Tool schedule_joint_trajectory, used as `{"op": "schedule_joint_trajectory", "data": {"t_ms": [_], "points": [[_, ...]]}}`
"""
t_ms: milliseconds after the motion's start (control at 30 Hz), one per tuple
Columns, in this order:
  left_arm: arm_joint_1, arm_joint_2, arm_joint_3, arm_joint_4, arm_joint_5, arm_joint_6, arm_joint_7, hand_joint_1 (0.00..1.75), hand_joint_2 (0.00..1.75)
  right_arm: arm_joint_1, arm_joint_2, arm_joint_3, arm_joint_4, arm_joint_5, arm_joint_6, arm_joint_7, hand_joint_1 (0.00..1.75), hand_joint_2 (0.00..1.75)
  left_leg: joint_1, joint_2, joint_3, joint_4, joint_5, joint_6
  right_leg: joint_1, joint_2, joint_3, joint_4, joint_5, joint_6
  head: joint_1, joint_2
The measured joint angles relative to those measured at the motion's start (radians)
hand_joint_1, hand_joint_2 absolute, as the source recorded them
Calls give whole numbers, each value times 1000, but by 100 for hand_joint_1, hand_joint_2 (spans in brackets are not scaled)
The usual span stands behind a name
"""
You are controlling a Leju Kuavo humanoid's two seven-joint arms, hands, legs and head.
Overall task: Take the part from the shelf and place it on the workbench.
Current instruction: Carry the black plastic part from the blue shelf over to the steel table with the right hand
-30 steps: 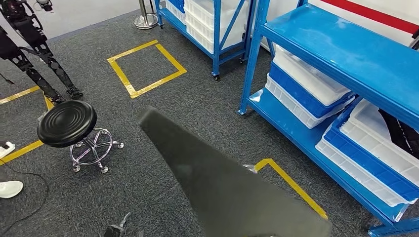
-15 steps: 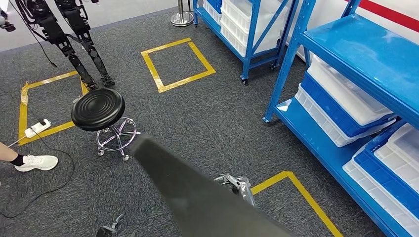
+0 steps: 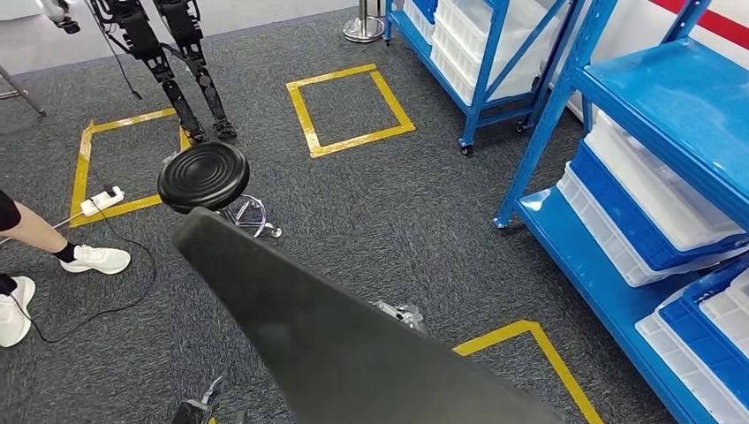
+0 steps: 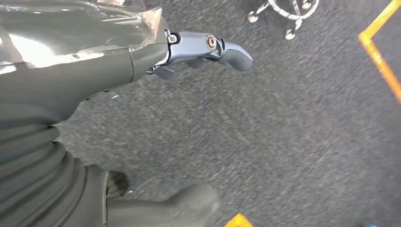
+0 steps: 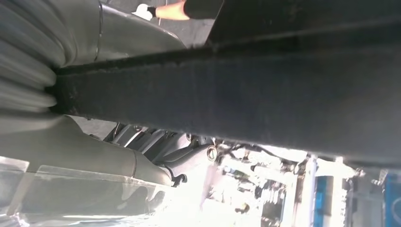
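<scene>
No lettering, label, brand or number is legible on any surface in the head or wrist views.

This is a robotics lab or industrial test floor. Grey carpet [image 3: 397, 212] covers the ground, marked out with yellow tape squares [image 3: 350, 108] like station outlines. Along the right stand blue metal shelving racks [image 3: 654, 97] loaded with white and blue plastic bins [image 3: 649, 208], and a further rack [image 3: 481, 53] on castors sits at the far side. At the far left the black legs of another humanoid robot [image 3: 181, 66] hang beside a round black stool [image 3: 203, 175], with a power strip [image 3: 102, 202] and cable trailing across the floor.
</scene>
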Motion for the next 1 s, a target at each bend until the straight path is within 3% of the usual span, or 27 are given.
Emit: {"op": "schedule_joint_trajectory", "data": {"t_ms": [67,133,167,233,300,333,367,433,500,567,600,667,733,800,833,867,933,1000], "points": [[-6,-1,6,-1,7,-4,0,0,175,-6,4,0,0,6,3,4,175,175,-5,-18,2,-9,3,10,1,-14,4,-4,-2,5,0,0],[-8,-5,16,-1,13,-10,0,0,175,-12,7,-1,-1,11,5,9,175,175,-1,-35,14,-29,14,20,1,9,0,15,-15,10,0,0],[-12,-7,21,-1,15,-16,0,0,175,-16,8,-1,-2,13,6,11,175,175,3,-44,20,-38,20,25,1,33,-16,51,-33,10,2,0],[-21,-12,27,-1,18,-34,0,0,175,-18,6,-4,-2,18,12,15,175,175,8,-66,22,-43,24,29,-5,74,-77,175,-83,5,4,0],[-25,-16,32,0,19,-50,0,0,175,-16,4,-8,-2,26,19,22,175,175,9,-91,22,-42,24,29,-10,82,-131,270,-107,12,6,0],[-26,-19,35,0,17,-54,0,0,175,-17,4,-10,-2,31,22,26,175,175,10,-104,22,-41,24,29,-14,84,-134,267,-95,22,6,0],[-27,-22,38,1,15,-56,0,0,175,-17,4,-11,-2,35,24,30,175,175,12,-117,23,-39,23,27,-18,86,-117,222,-69,34,6,0],[-33,-28,44,2,12,-56,0,0,175,-18,6,-14,-2,43,31,35,175,175,14,-142,20,-29,18,16,-28,111,-59,84,-9,53,7,0],[-37,-31,51,2,11,-54,0,0,175,-18,8,-17,-2,51,38,38,175,175,15,-160,11,-19,14,2,-32,128,-27,10,19,48,8,0],[-38,-32,61,6,13,-52,0,0,175,-18,12,-18,-2,58,46,39,175,175,19,-171,4,-19,16,-10,-30,118,-25,5,24,31,8,0],[-38,-33,66,8,15,-53,0,0,175,-19,16,-19,-2,61,50,39,175,175,22,-167,2,-17,14,-15,-30,112,-25,3,27,25,7,0],[-40,-35,78,14,19,-55,0,0,175,-22,24,-22,-2,63,61,39,175,175,23,-127,-21,30,-15,-24,-33,97,-24,0,30,12,2,0],[-45,-37,88,17,20,-57,0,0,175,-23,29,-24,-1,64,68,39,175,175,23,-77,-80,152,-77,-31,-28,77,-25,0,28,4,-3,0],[-47,-39,96,19,19,-58,0,0,175,-23,30,-26,1,64,73,40,175,175,25,-62,-134,257,-113,-34,-22,55,-25,0,25,0,-4,0],[-46,-40,98,20,19,-59,0,0,175,-23,31,-26,2,65,74,40,175,175,26,-60,-137,260,-104,-34,-20,45,-25,0,24,-2,-4,0],[-46,-40,100,21,19,-60,0,0,175,-24,31,-26,3,65,74,40,175,175,26,-56,-119,223,-78,-31,-18,35,-24,0,23,-3,-4,0],[-48,-41,101,22,19,-60,0,0,175,-27,34,-26,3,66,74,40,175,175,21,-26,-47,85,-18,-22,-15,18,-21,0,20,-3,-4,0],[-51,-41,101,22,19,-60,0,0,175,-30,37,-27,3,66,74,40,175,175,11,0,-4,0,5,-11,-10,4,-18,0,17,1,-3,0]]}}
